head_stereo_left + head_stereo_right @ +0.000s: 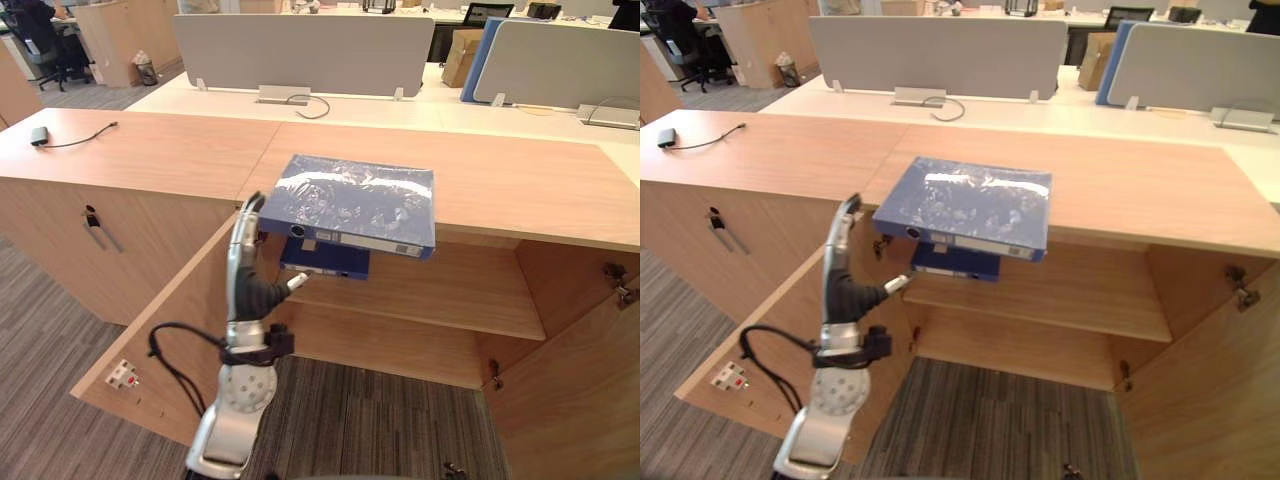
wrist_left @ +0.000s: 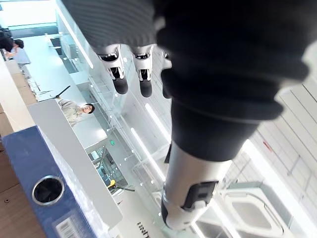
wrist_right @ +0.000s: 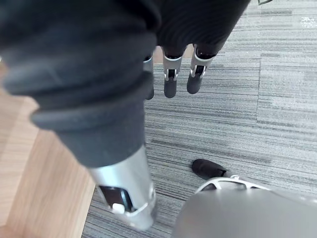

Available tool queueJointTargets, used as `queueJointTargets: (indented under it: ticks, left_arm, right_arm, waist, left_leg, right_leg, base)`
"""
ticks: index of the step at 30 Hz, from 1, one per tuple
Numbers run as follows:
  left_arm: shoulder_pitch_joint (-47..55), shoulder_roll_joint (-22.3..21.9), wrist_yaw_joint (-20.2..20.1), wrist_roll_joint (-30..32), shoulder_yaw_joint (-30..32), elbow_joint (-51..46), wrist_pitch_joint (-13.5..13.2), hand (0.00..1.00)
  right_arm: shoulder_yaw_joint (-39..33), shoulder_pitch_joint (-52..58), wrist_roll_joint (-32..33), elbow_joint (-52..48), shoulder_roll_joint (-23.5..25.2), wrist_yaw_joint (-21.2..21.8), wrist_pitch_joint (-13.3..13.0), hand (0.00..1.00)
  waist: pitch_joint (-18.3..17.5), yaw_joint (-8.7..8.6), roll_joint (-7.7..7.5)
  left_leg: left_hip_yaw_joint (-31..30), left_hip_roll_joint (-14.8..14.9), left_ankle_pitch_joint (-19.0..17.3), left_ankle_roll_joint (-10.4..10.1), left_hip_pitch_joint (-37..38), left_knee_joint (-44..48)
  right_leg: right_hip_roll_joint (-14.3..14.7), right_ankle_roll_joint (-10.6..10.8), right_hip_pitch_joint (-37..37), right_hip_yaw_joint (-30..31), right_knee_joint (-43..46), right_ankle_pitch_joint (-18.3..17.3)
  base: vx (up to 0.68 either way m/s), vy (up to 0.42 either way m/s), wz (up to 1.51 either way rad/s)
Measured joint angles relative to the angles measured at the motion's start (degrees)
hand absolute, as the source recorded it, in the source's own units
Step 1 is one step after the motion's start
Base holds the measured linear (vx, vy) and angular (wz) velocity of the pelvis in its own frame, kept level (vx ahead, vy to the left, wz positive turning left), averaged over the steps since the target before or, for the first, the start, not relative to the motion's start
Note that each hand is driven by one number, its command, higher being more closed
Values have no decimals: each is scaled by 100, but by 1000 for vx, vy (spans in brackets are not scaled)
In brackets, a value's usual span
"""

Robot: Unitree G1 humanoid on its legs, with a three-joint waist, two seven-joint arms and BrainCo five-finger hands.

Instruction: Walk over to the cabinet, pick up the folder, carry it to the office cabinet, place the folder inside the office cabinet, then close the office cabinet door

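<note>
two blue folders [image 1: 352, 205] [image 1: 330, 262], two open cabinet doors [image 1: 170, 330] [image 1: 580, 400]

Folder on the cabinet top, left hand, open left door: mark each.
folder [image 1: 360, 200], left eye view, middle of its cover.
left hand [image 1: 240, 264], left eye view, middle of the hand.
left door [image 1: 180, 300], left eye view, inner face.

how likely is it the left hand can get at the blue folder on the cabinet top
Probably yes: the left hand is raised with straight fingers right beside the overhanging corner of the folder, with nothing between them.
</note>
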Motion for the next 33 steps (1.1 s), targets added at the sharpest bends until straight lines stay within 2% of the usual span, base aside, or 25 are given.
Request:
queueJointTargets:
  ticks: [3,11,22,33]
  left_arm:
    - [-374,208,130,669,-5,540,236,0]
    - [-1011,539,268,1680,52,1128,655,0]
    - [-1542,752,385,2104,297,1525,998,0]
    - [-1804,854,356,2140,307,2101,1094,0]
  right_arm:
    - [0,-145,1,-10,44,-19,0,0]
    - [63,-406,-20,-37,259,-49,-5,0]
    - [87,-582,-30,-36,255,-48,-5,0]
    - [-17,-622,-26,-34,245,-41,-3,0]
  waist:
    - [-16,-99,-23]
    - [8,-223,-59]
    - [78,-384,-130]
    - [145,-504,-121]
  left_leg:
    - [69,57,42,-30,109,-154]
    - [101,39,54,-15,182,-244]
    - [106,35,56,-16,182,-262]
    - [110,29,53,-10,182,-256]
  right_leg:
    - [69,-17,25,47,-59,26]
    - [58,-17,40,46,-76,27]
    - [56,-14,-16,46,-98,28]
    - [51,-7,-16,50,-101,33]
  base:
    - [43,1,-12]
    - [11,26,-2]
    - [-3,12,0]
    - [0,6,0]
